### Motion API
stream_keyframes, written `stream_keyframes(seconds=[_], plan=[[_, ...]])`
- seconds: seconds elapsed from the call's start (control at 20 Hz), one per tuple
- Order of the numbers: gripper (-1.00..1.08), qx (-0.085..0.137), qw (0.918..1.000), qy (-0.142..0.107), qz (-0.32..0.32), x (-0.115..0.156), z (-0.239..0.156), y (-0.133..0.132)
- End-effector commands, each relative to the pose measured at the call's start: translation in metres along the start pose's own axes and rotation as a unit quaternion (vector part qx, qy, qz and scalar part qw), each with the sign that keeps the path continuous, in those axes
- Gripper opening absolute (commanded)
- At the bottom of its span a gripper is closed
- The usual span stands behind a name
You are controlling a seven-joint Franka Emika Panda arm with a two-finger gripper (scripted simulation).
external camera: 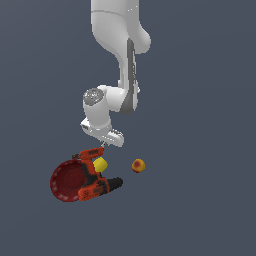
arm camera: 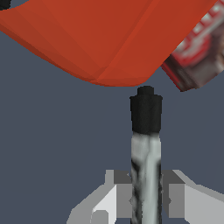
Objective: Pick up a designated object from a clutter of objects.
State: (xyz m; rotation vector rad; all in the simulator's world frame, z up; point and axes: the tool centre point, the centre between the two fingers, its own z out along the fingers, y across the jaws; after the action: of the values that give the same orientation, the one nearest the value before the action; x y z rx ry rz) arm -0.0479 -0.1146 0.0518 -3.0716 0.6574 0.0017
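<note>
A: In the exterior view, where does the drill (external camera: 95, 176) lie from the tool (external camera: 103, 144)?

B: Right under it, a little toward that view's left. The tool hangs just above the drill's upper end. The drill's long axis runs slantwise, with the black chuck toward the view's lower right. The bowl (external camera: 65, 182) sits against its left side, the yellow block (external camera: 100, 164) touches its right side, and a small ball (external camera: 138, 165) lies apart on the table (external camera: 200, 200).

A: Is the tool clenched?

B: Too small to tell from there.

A: And the wrist view?

B: The tool (arm camera: 145, 109) shows both fingers pressed together into one strip with black pads, nothing between them. So it is clenched on nothing. The drill's orange body (arm camera: 109, 39) fills the space just beyond the fingertips, close, with a narrow gap still showing.

A: What does the coming move turn on?

B: I'd judge the fingers must part first, then straddle the drill across its slanted axis.
</note>
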Motion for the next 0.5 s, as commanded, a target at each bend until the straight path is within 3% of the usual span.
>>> stream_keyframes(seconds=[0.0, 0.45], plan=[[-1.0, 0.0, 1.0, 0.0, 0.0, 0.007, -0.017, -0.004], [-1.0, -0.001, 1.0, 0.001, 0.0, 0.038, -0.095, -0.024]])
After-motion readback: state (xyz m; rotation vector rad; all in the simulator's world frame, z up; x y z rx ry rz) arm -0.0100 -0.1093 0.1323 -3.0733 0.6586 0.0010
